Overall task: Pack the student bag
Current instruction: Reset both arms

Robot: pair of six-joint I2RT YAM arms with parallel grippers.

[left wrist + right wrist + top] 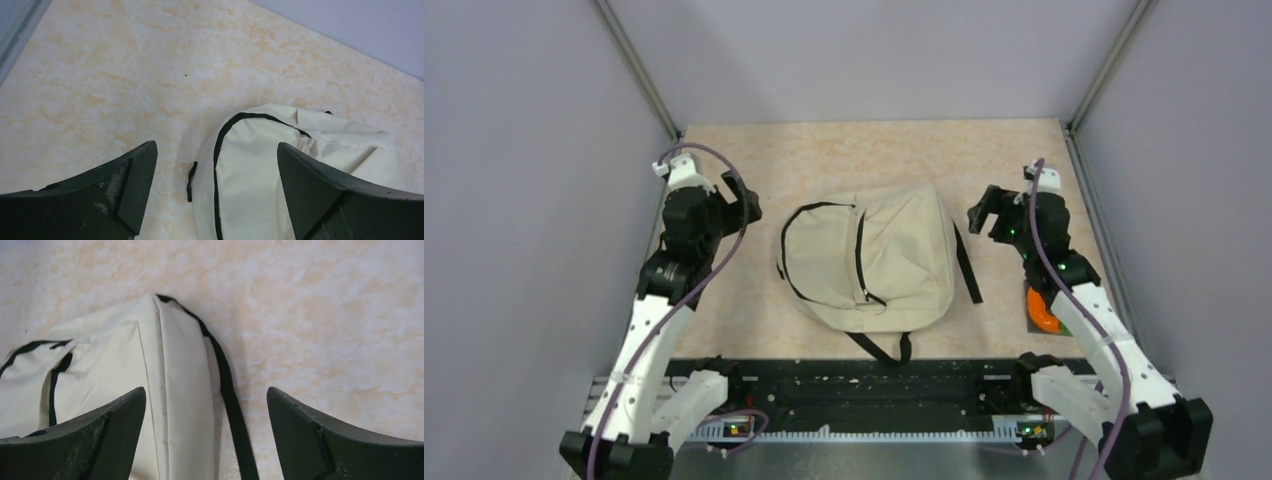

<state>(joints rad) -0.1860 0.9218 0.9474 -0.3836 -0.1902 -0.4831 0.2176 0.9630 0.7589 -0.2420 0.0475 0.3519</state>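
The student bag (874,260) is a large cream backpack with black trim that lies flat in the middle of the table, its zip shut as far as I can see. A black strap (967,265) trails off its right side. My left gripper (746,208) hovers off the bag's left edge, open and empty. The left wrist view has the bag (255,170) below the wide jaws of the left gripper (215,150). My right gripper (984,212) hangs off the bag's right edge, open and empty. Under the right gripper (206,390) are the bag's side (125,355) and the strap (227,390).
An orange and green object (1044,310) lies at the right edge of the table, partly hidden behind the right arm. A black rail (874,385) runs along the near edge. Grey walls close in the table on three sides.
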